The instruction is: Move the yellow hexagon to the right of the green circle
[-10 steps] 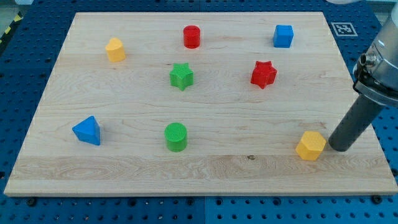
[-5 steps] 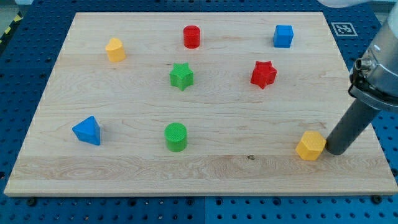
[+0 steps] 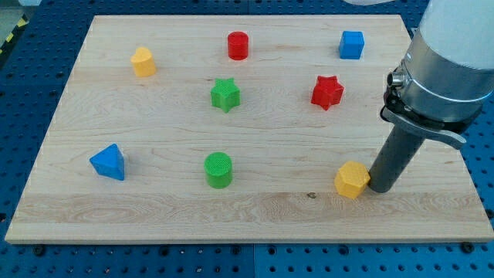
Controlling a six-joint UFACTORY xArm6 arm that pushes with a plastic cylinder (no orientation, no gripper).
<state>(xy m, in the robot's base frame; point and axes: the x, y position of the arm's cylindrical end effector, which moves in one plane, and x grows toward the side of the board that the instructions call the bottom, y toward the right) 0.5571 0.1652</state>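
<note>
The yellow hexagon (image 3: 352,180) lies near the view's bottom right of the wooden board (image 3: 154,208). My tip (image 3: 381,185) touches its right side. The green circle (image 3: 218,169) stands well to the hexagon's left, at about the same height in the view.
A second yellow block (image 3: 143,61) sits at the top left. A red cylinder (image 3: 238,45), a blue cube (image 3: 351,44), a green star (image 3: 225,94), a red star (image 3: 326,92) and a blue triangular block (image 3: 107,161) lie about the board.
My tip has moved to the view's left and pushed the yellow hexagon leftward, closer to the green circle. The other blocks have not moved.
</note>
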